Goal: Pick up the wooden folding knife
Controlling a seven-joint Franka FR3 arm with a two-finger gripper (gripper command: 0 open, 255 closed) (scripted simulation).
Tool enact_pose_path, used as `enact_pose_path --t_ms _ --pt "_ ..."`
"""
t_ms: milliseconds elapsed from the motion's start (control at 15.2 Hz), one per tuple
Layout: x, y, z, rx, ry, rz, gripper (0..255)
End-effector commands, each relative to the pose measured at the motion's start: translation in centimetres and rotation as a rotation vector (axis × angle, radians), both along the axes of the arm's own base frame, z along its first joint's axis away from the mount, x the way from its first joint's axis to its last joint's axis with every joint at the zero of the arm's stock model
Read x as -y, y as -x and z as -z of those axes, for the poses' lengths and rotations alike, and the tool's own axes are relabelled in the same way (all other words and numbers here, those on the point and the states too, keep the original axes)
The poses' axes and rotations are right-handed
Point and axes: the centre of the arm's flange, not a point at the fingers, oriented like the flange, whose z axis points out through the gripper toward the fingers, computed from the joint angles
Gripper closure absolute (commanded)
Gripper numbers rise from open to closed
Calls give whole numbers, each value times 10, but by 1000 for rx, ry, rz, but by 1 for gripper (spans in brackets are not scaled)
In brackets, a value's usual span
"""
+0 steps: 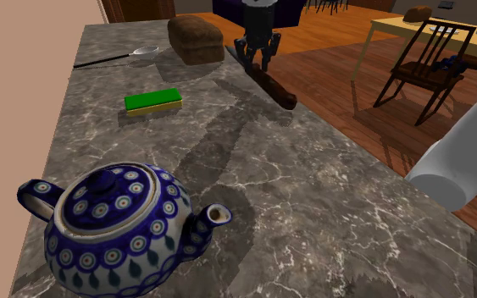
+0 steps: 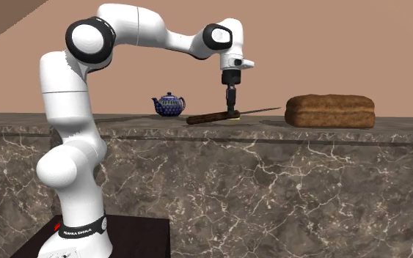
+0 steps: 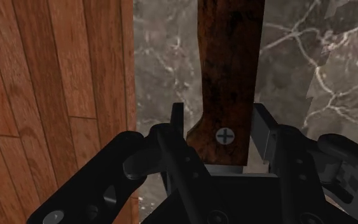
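Note:
The folding knife (image 1: 274, 87) lies near the marble counter's edge, with a dark brown wooden handle and its blade (image 2: 260, 111) unfolded toward the bread. My black gripper (image 1: 256, 57) stands straight down over the handle's pivot end. In the wrist view the handle (image 3: 228, 70) runs away from the gripper (image 3: 220, 130), and the two fingers (image 3: 178, 121) stand open on either side of it by the cross-head screw. The second exterior view shows the gripper (image 2: 232, 111) down at the knife (image 2: 212, 116), which rests on the counter top.
A brown bread loaf (image 1: 196, 37) sits just beyond the knife. A green and yellow sponge (image 1: 153, 102), a spoon (image 1: 118, 57) and a blue patterned teapot (image 1: 122, 224) stand on the counter (image 1: 313, 203). Past the counter's edge are wooden floor, a chair (image 1: 423, 63) and a table.

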Motion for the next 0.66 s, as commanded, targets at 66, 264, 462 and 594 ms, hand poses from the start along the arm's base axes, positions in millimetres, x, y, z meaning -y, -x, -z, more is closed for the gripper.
enact_pose_path --t_ms 66,264,462,594 --pt "0 0 -16 0 0 0 255" --pt "0 0 -32 0 0 0 255" --pt "0 0 -48 0 0 0 255" --pt "0 0 -49 0 0 0 255"
